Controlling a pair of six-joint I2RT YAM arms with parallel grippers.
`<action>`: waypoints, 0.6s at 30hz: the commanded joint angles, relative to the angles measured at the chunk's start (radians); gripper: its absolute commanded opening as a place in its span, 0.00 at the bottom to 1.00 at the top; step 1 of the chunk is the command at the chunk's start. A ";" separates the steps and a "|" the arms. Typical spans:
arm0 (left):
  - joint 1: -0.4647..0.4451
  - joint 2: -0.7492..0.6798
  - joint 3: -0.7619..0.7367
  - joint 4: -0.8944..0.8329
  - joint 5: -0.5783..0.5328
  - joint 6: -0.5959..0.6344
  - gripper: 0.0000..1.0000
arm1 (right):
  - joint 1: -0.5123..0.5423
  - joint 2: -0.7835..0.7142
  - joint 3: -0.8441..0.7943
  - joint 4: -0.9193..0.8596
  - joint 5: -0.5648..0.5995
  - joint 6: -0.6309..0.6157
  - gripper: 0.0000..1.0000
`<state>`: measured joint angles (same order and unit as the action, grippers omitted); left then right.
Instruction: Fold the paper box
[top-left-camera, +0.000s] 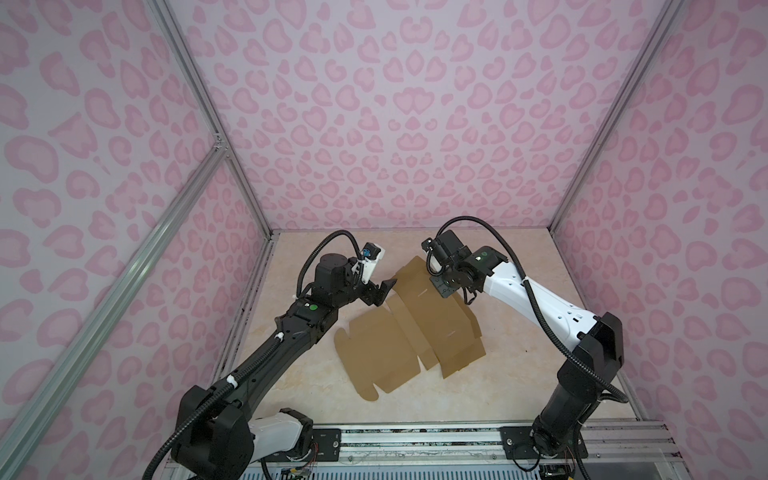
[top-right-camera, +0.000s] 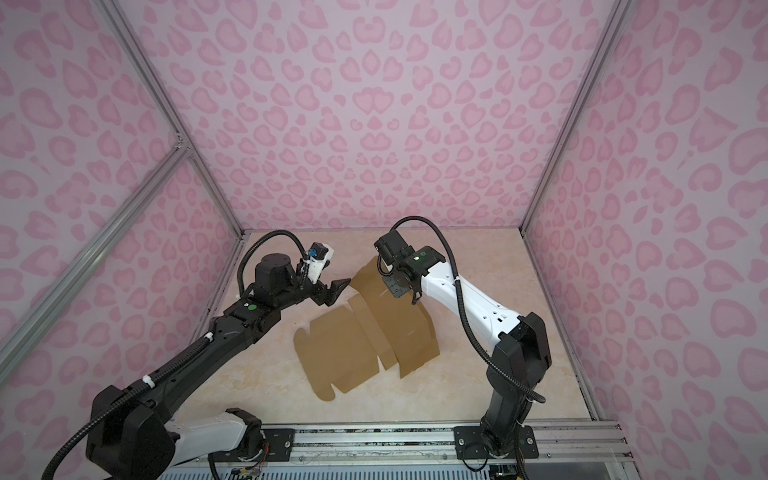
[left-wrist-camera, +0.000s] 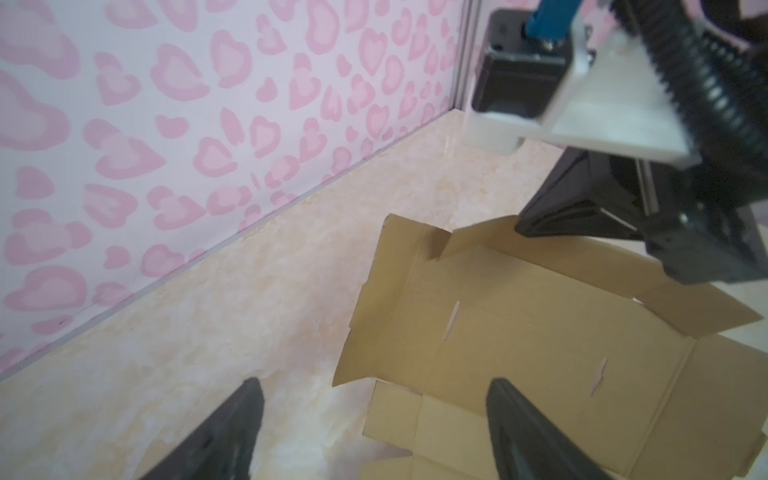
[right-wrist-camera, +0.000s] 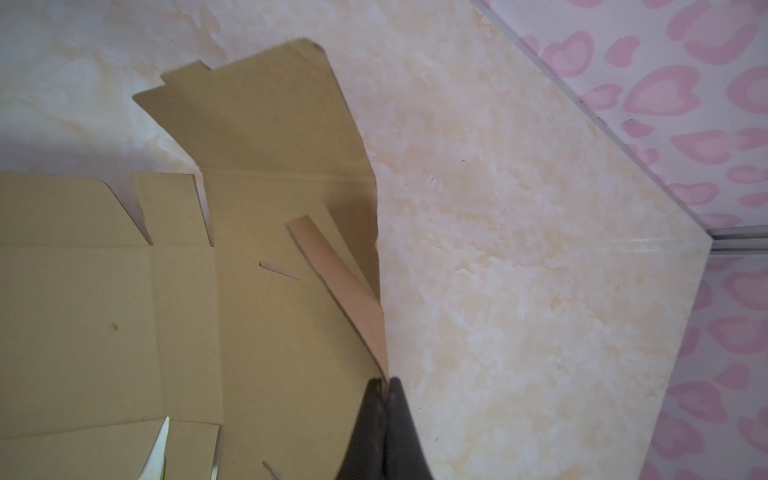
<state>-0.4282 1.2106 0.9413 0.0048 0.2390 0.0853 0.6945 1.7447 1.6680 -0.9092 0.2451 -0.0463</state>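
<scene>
1 paper box (top-left-camera: 374, 357) is laid part-folded on 1 table (top-left-camera: 519, 374); 2 grippers: right gripper (right-wrist-camera: 384, 386) is clamped on its raised flap, left gripper (left-wrist-camera: 376, 395) jaws are spread wide nr its far edge

Left gripper (top-left-camera: 383, 291) gapes wide; right gripper (right-wrist-camera: 384, 388) is pinched closed, wrist angled downward.

Box (top-left-camera: 374, 353): brown kraft cardboard, matt, smooth apart from pressed creases and cut slits; table (top-left-camera: 519, 374): cream marble-look top, smooth, with a faint sheen; walls (top-left-camera: 374, 124): smooth matt sheet printed with pink hearts; frame (top-left-camera: 219, 143) and rail (top-left-camera: 415, 436): bare silvery metal, dull shine; left arm (top-left-camera: 262, 357): black hard plastic shell, slight gloss; right arm (top-left-camera: 507, 286): white plastic shell, likewise; conduit (left-wrist-camera: 706, 83): ribbed black plastic; left fingers (left-wrist-camera: 232, 436): matt black plastic.
</scene>
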 joint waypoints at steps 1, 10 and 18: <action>0.000 -0.078 -0.012 -0.005 -0.199 -0.260 0.88 | 0.034 0.004 0.026 0.018 0.045 -0.097 0.00; 0.000 -0.357 -0.274 -0.047 -0.319 -0.819 0.89 | 0.217 0.001 -0.046 0.198 0.194 -0.299 0.00; 0.000 -0.517 -0.386 -0.120 -0.356 -1.039 0.89 | 0.401 -0.046 -0.288 0.524 0.384 -0.457 0.00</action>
<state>-0.4274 0.7250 0.5648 -0.0940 -0.0753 -0.8394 1.0687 1.7115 1.4322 -0.5499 0.5327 -0.4290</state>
